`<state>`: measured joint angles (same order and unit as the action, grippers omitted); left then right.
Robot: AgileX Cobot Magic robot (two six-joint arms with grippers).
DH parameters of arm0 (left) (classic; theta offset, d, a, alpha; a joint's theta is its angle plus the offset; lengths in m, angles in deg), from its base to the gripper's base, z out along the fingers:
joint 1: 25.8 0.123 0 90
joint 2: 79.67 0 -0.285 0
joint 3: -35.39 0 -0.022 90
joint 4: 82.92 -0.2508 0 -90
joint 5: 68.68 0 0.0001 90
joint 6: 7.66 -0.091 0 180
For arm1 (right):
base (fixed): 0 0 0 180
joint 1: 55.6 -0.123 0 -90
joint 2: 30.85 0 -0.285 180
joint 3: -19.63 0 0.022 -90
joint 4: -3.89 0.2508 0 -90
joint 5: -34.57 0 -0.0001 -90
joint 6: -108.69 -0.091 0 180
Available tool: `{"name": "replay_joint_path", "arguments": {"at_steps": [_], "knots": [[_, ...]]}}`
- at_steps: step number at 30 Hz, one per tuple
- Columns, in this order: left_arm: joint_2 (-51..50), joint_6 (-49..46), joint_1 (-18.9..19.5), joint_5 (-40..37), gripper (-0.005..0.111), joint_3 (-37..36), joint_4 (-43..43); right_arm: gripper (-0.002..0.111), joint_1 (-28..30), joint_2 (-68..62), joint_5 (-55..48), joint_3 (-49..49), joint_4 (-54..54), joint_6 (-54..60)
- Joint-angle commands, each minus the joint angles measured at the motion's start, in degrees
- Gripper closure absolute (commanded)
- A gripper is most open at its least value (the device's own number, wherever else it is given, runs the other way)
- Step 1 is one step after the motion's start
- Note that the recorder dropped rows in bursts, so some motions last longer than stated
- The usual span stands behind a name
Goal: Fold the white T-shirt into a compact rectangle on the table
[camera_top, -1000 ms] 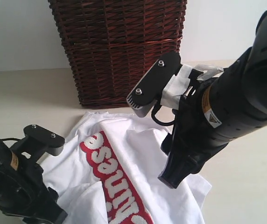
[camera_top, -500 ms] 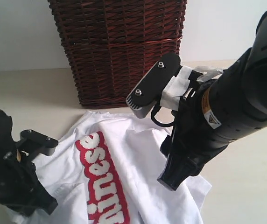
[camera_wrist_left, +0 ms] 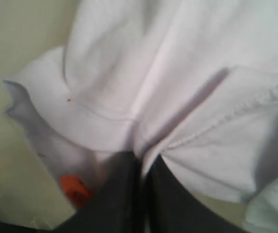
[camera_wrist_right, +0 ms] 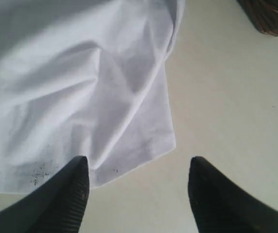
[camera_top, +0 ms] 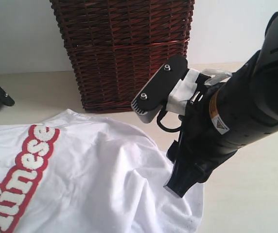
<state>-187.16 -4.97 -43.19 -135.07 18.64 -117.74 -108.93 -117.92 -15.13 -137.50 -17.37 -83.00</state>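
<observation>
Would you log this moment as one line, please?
left gripper: shut on white cotton T-shirt | right gripper: open above its corner | state: unfolded on cream table

Soft white cotton T-shirt (camera_top: 95,184) spread on the wide pale cream table (camera_top: 255,204), dark brown wicker basket (camera_top: 124,48) behind it, my left pincer (camera_wrist_left: 141,167) pinching its cloth at the left, my right pincer (camera_wrist_right: 138,162) straddling its right edge, one finger over cloth, one over table.

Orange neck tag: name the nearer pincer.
Left. The left pincer clamps the white T-shirt beside the orange neck tag; the right pincer hangs open over a hem elsewhere.
</observation>
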Motion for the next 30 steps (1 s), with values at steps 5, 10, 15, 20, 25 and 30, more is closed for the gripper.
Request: {"name": "replay_joint_path", "arguments": {"at_steps": [5,10,15,20,25,30], "knots": [[-0.3,7.7,3.6,-2.5,0.062,0.5,-10.4,0.053,2.9,-8.4,0.5,0.1,-2.5,-4.5],[0.0,18.7,3.6,-3.6,0.047,4.5,-14.8,0.057,7.3,-15.3,2.6,-0.5,-1.5,-4.5],[2.3,10.9,3.6,0.5,0.054,6.8,2.2,0.082,12.1,-21.6,6.9,-3.8,-1.4,-4.5],[2.9,-8.3,3.6,7.8,0.082,6.8,27.6,0.108,15.4,-27.7,14.6,-5.6,-1.1,-4.3],[2.0,-22.7,3.6,8.9,0.107,6.8,44.7,0.108,18.7,-35.0,14.9,-7.6,0.0,-2.9],[-0.4,-29.8,3.6,7.6,0.107,6.8,52.7,0.108,20.7,-39.1,14.6,-9.7,0.2,-1.3]]}}
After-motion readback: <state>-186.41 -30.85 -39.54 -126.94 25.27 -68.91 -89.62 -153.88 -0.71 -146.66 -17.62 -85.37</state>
